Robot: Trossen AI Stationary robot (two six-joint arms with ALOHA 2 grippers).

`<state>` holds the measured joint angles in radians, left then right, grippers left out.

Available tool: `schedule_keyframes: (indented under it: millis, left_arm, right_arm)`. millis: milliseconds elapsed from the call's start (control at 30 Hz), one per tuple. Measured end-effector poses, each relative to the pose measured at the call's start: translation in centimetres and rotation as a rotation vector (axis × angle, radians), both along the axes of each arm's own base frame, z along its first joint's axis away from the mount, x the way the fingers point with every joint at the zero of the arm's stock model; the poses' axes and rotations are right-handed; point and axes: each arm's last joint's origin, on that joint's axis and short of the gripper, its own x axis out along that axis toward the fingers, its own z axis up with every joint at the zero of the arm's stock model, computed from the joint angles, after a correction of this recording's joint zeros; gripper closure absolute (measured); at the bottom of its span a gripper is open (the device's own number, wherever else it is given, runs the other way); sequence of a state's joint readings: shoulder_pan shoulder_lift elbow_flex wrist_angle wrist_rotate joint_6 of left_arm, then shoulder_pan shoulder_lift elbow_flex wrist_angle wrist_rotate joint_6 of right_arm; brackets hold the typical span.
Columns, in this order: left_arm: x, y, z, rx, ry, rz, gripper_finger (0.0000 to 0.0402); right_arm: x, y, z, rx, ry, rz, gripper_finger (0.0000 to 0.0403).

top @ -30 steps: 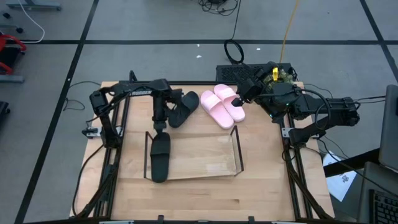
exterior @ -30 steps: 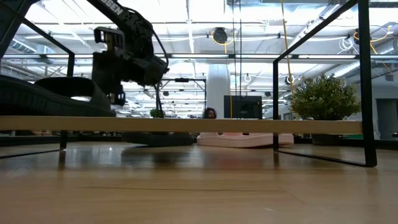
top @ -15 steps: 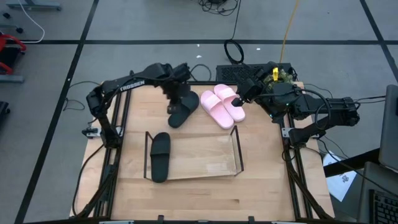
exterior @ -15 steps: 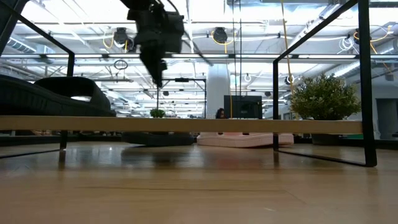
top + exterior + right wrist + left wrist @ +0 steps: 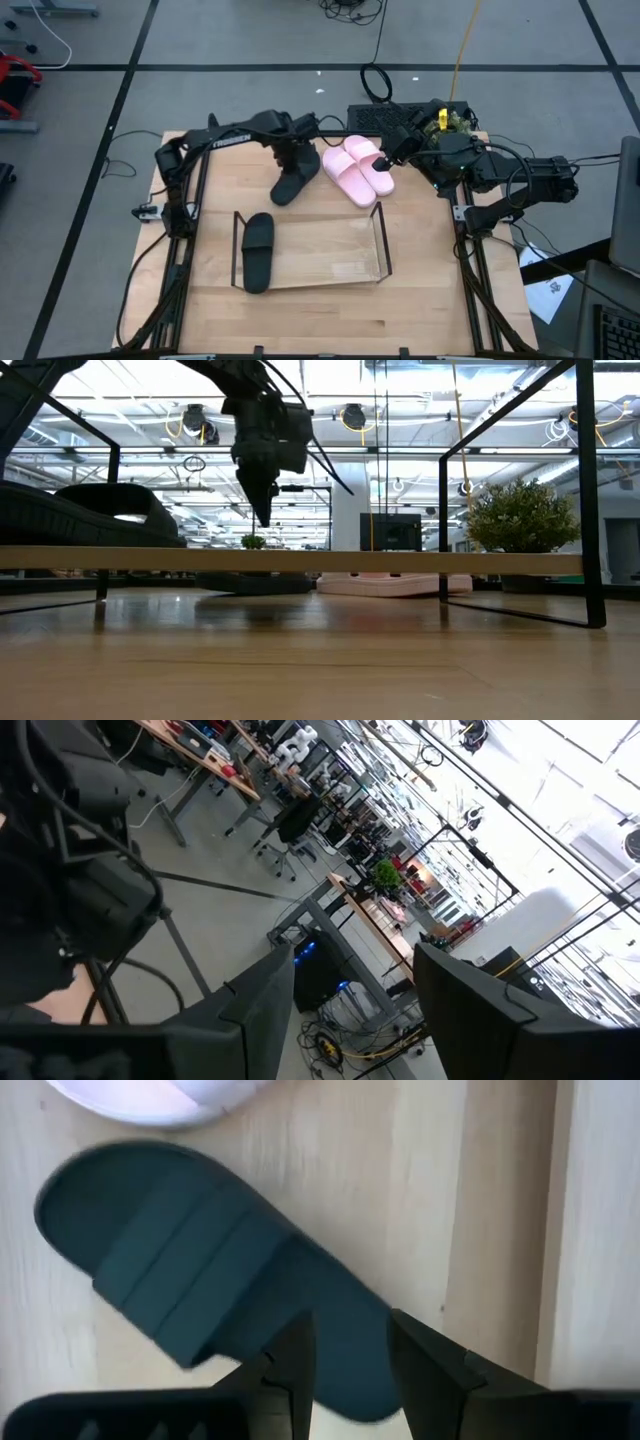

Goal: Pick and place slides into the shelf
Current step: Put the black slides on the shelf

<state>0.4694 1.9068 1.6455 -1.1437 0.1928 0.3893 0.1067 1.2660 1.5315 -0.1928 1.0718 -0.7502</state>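
Nearest: light wooden board shelf with thin dark wire end frames (image 5: 378,238), one matte black slide sandal (image 5: 257,251) lying at its left end. Behind it, left gripper (image 5: 297,165) hangs directly over the second matte black slide (image 5: 200,1295) on the table, fingers (image 5: 290,1370) narrowly apart, holding nothing. Pale pink slide pair (image 5: 357,168) sits just right of that. Right gripper (image 5: 392,152) waits by the pink pair, fingers parted, empty.

Your right gripper (image 5: 350,985) points off into the room, its two dark fingers (image 5: 262,995) parted with nothing between them. Past them you see grey floor, long workbenches (image 5: 215,765) with chairs (image 5: 290,825), a green plant (image 5: 385,875), and cables (image 5: 335,1045) on the floor.
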Motion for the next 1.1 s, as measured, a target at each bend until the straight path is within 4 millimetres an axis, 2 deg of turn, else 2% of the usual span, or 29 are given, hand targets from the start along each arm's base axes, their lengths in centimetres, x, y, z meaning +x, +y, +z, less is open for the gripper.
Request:
schedule_keyframes:
  millis: [167,400,633,767,900,1100]
  left_arm:
    - [0.5,0.3,0.0,0.001,-0.049,0.046,0.0284]
    - [-0.3,1.4,1.2,-0.027,-0.112,0.122,0.0284]
    - [-0.2,2.1,2.0,-0.033,-0.171,0.18,0.0284]
    - [-0.3,2.8,2.3,-0.097,-0.213,0.222,0.0284]
    - [-0.4,4.0,2.8,-0.181,-0.285,0.341,0.0284]
    - [-1.3,4.3,2.5,-0.208,-0.181,0.542,0.0284]
  right_arm:
    - [0.0,0.0,0.0,-0.001,0.002,0.0,0.0206]
    - [0.0,0.0,0.0,-0.001,0.002,0.0,0.0206]
    - [0.0,0.0,0.0,-0.001,0.001,0.0,0.0206]
    - [0.0,0.0,0.0,0.005,-0.007,0.0,0.0206]
    - [0.0,0.0,0.0,0.02,-0.029,-0.001,0.0206]
    - [0.0,0.0,0.0,0.035,-0.051,0.0,0.0206]
